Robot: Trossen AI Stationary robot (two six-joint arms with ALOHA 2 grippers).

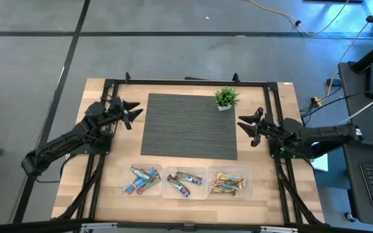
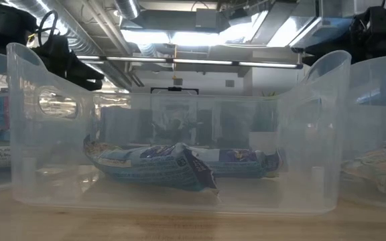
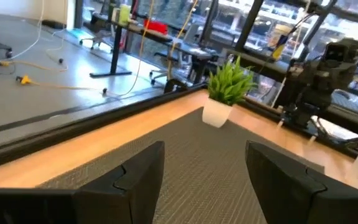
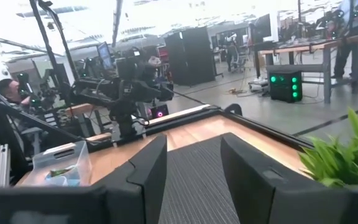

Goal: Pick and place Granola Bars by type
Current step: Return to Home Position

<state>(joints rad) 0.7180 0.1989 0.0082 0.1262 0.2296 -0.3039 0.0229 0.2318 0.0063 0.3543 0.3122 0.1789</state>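
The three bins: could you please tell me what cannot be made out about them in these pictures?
High view: bars in the left bin, middle bin and right bin are too small and overlap, so no sure count.
Low view: the side bins are cut off by the edges; wrapper print blurs behind the plastic walls.
Left wrist view: only part of a bin, at the right edge.
The left gripper and right gripper, both open, cover nothing.

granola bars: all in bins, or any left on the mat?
All in. High view: mat bare of bars; granola bars lie only in the three clear bins. Open, empty: left claw and right claw, beside the mat.
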